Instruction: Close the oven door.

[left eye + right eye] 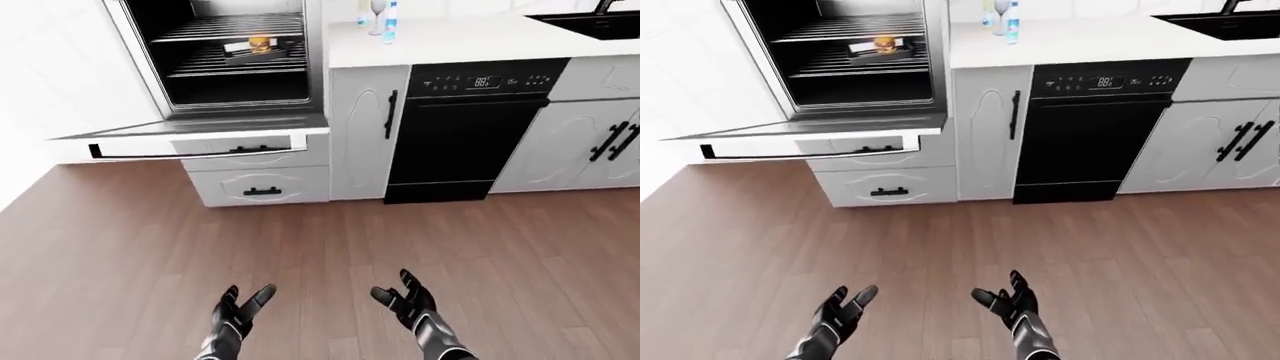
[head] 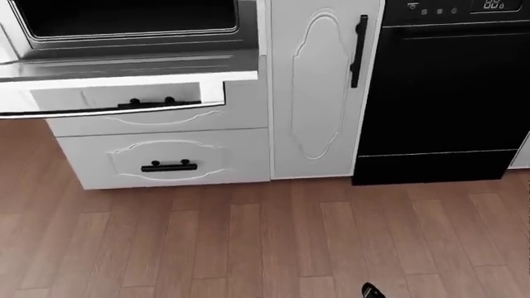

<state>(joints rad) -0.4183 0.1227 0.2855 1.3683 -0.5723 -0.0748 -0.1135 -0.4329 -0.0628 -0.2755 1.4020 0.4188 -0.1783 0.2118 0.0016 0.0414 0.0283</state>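
Note:
The built-in oven (image 1: 235, 56) stands wide open at the upper left of the left-eye view. Its door (image 1: 190, 133) hangs flat and level over the drawers; the head view shows the door's white edge (image 2: 116, 93). A small dish of food (image 1: 260, 45) rests on an oven rack. Both my hands are low over the wood floor, far short of the door. My left hand (image 1: 240, 307) and right hand (image 1: 405, 296) are open with spread fingers, holding nothing. Only a right fingertip (image 2: 370, 290) shows in the head view.
Two white drawers (image 2: 166, 162) with black handles sit under the door. A tall white cabinet door (image 1: 357, 135) and a black dishwasher (image 1: 470, 131) stand to the right. A glass and bottle (image 1: 383, 19) are on the counter, with a sink (image 1: 585, 22) at the far right.

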